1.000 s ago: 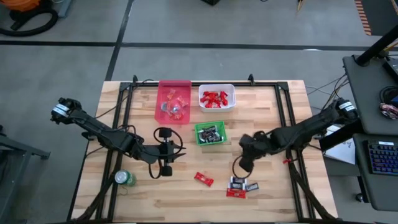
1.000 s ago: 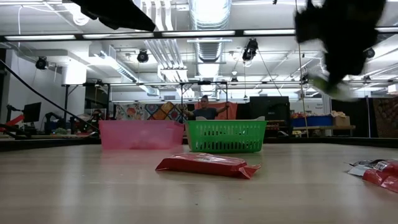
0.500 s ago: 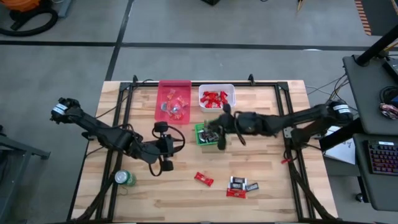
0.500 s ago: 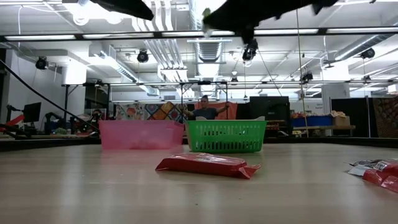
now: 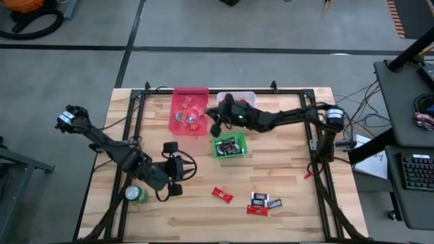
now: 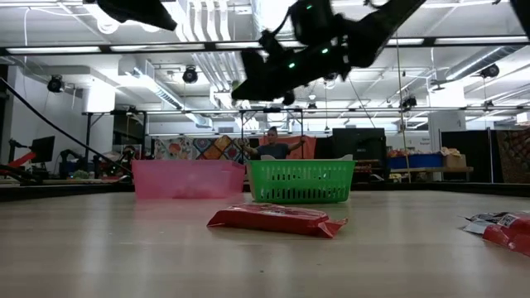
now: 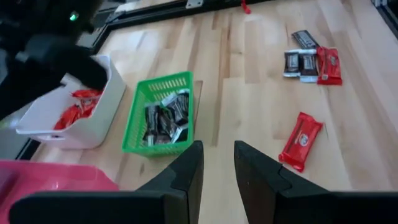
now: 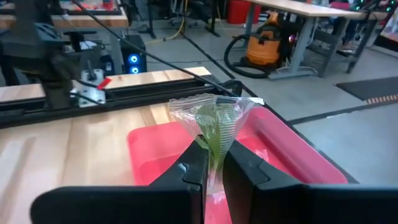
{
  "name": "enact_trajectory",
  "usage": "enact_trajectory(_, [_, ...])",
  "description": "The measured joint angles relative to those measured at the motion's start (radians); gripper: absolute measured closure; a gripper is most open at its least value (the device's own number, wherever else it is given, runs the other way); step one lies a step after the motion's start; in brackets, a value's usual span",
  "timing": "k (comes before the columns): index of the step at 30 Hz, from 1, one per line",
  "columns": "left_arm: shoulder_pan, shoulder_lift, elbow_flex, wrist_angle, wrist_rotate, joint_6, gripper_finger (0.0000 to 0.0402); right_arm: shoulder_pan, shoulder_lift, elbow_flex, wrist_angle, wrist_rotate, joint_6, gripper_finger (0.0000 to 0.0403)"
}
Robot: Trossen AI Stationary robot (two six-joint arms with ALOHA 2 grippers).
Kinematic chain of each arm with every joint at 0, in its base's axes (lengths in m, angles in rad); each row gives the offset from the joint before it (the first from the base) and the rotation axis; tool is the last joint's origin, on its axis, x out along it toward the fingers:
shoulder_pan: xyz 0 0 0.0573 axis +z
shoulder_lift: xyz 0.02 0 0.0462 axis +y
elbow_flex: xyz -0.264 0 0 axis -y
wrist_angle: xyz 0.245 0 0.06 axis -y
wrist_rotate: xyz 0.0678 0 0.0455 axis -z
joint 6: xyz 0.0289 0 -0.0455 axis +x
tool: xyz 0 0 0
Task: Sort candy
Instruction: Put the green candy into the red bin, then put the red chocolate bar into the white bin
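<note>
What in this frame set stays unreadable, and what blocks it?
- Contents of the pink plastic bin: low view, its cloudy wall hides them.
- White plastic bin: high view, the right gripper and its arm cover much of it.
- Clear crinkled wrapper in the right gripper: right wrist view, what it holds is unclear.
- Wrapper print on the loose red candy: high view, too small.
</note>
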Motion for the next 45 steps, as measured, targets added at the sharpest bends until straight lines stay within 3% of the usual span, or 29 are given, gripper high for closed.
enact_trajectory(6, [-0.034, 0.0, -0.005, -0.064, -0.031, -0.086, 0.0328, -0.026, 0.163, 0.159, -0.006, -0.004, 0.041, 0.0374])
enact_trajectory(10, [-0.047, 0.0, -0.005, -0.099, -0.032, -0.132, 0.0328, -0.044, 0.231, 0.231, -0.033, -0.069, 0.094, 0.0365])
enact_trajectory(21, [-0.05, 0.0, -0.007, -0.11, -0.048, -0.141, 0.0328, -0.069, 0.266, 0.28, -0.131, -0.125, 0.112, 0.0239])
enact_trajectory(30, [-0.05, 0.003, -0.01, -0.109, -0.06, -0.161, 0.0328, -0.067, 0.206, 0.279, -0.214, -0.16, 0.079, 0.0178])
enact_trajectory(45, [-0.049, 0.125, -0.011, -0.04, -0.12, -0.182, 0.0311, 0.097, -0.142, 0.199, -0.582, -0.194, -0.074, 0.017])
